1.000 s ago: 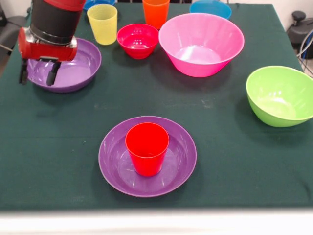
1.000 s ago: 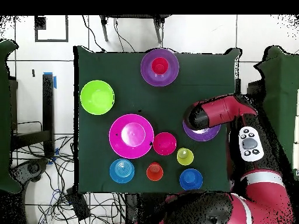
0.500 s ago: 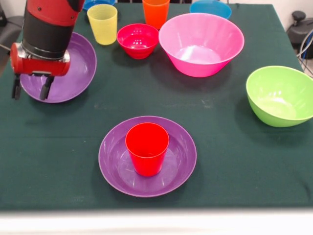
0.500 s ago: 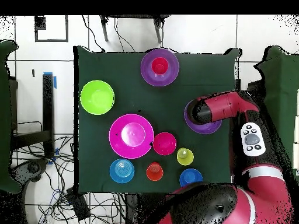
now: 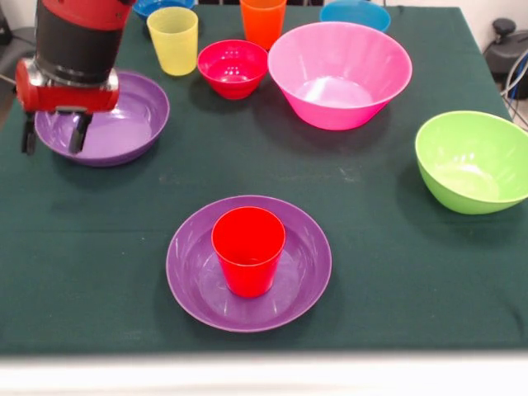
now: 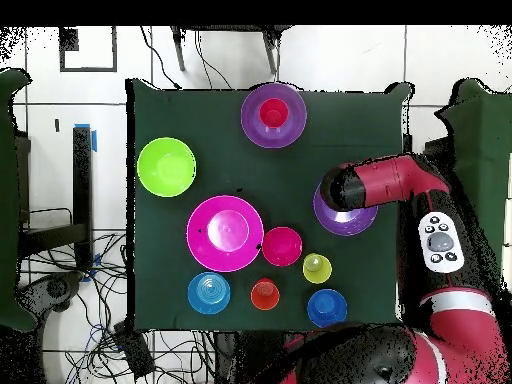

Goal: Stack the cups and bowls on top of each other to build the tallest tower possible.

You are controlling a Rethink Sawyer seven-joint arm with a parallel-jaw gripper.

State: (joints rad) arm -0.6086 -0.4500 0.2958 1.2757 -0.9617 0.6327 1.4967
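A red cup (image 5: 248,247) stands upright in a wide purple bowl (image 5: 186,272) at the table's front centre. A second purple bowl (image 5: 124,124) lies at the left. My gripper (image 5: 54,134) is open over that bowl's left rim, with one finger (image 5: 78,132) inside the bowl and the other (image 5: 29,136) outside it. The yellow cup (image 5: 172,37), orange cup (image 5: 263,21) and small crimson bowl (image 5: 233,66) stand at the back. In the overhead view my arm (image 6: 345,188) covers part of the second purple bowl (image 6: 350,222).
A big pink bowl (image 5: 340,74) sits at the back right, a lime green bowl (image 5: 472,161) at the right edge. A light blue bowl (image 5: 355,12) and a dark blue bowl (image 5: 165,5) are at the far edge. A dark green cloth (image 5: 396,272) covers the table.
My gripper stayed over the second purple bowl's left rim. The bowl tipped up half a second ago and now lies flat, shifted slightly left.
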